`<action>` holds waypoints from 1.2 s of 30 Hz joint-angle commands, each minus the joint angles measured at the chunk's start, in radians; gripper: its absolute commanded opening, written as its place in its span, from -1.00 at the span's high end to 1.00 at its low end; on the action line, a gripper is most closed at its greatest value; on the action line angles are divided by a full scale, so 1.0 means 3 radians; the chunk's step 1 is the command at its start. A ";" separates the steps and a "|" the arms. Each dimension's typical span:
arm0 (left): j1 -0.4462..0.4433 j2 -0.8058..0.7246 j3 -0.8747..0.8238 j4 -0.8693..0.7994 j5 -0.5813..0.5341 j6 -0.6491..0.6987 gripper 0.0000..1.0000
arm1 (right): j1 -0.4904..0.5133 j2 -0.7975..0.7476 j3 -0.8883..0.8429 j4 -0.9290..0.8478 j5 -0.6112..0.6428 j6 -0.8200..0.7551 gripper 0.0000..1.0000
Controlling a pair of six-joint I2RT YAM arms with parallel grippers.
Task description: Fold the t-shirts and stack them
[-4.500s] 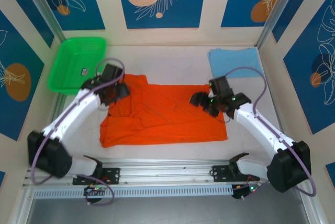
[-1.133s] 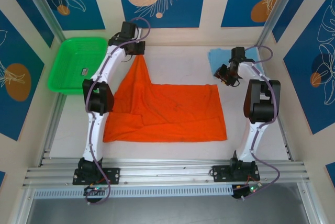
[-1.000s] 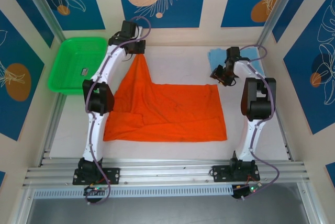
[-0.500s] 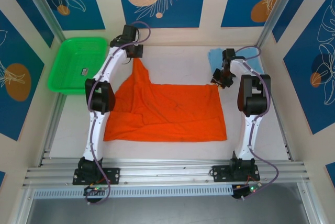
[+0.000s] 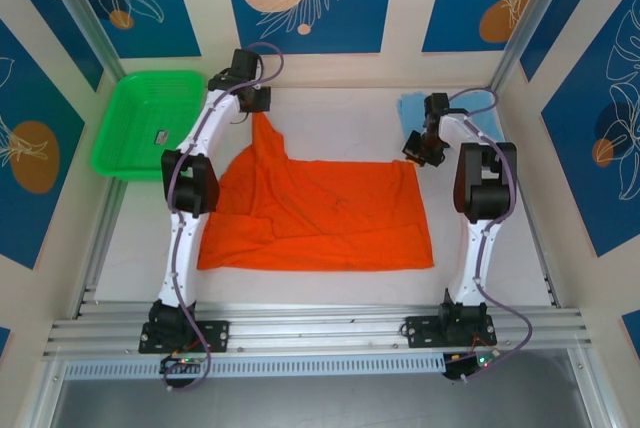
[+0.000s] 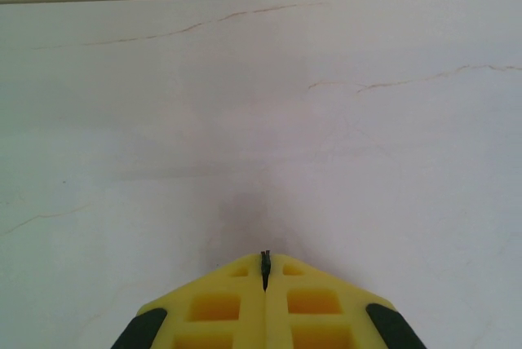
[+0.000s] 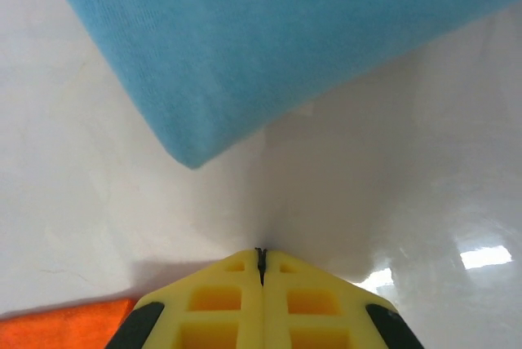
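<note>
- Table (image 5: 340, 118): pale, marbled top, walled in by blue leaf-print panels; both arms reach to its far side.
- Orange t-shirt (image 5: 320, 213): spread flat mid-table and creased along its left side. Its far-left corner is drawn out to a point held by the left claw.
- Green basket (image 5: 145, 118): far-left corner, well apart from the shirts, with a small dark item (image 5: 160, 135) lying inside.
- Sky-blue t-shirt (image 5: 482, 113): folded in the far-right corner, partly hidden by the right arm.
- Left claw (image 6: 264, 263): fingers pressed together on the orange shirt's far-left corner, holding it up off the table.
- Right claw (image 7: 261, 255): fingers pressed together, empty, between the blue shirt's rounded corner (image 7: 310, 31) and the orange shirt's far-right corner (image 7: 65, 324).
</note>
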 commanded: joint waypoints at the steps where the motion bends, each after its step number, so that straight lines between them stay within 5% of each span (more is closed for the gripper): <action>1: 0.0031 -0.0093 -0.0013 0.0092 0.0258 -0.0044 1.00 | -0.0121 -0.0398 -0.0218 0.0251 -0.0151 0.0125 1.00; 8: 0.0032 -0.0489 -0.0644 0.0617 0.0415 0.0056 1.00 | -0.0241 -0.0704 -0.0551 0.0533 -0.0225 0.0195 1.00; 17: 0.0040 -0.0393 -0.0644 0.0535 0.0206 0.0027 1.00 | -0.0329 -0.0796 -0.0760 0.0663 -0.0322 0.0195 1.00; 21: 0.0042 -0.0577 -0.0810 0.0623 0.0432 0.0060 1.00 | -0.0370 -0.0963 -0.0981 0.0885 -0.0493 0.0207 1.00; 36: 0.0007 -0.2577 -0.3717 0.1642 0.0065 -0.0255 1.00 | -0.0402 -0.1817 -0.1905 0.0896 -0.0815 0.0403 1.00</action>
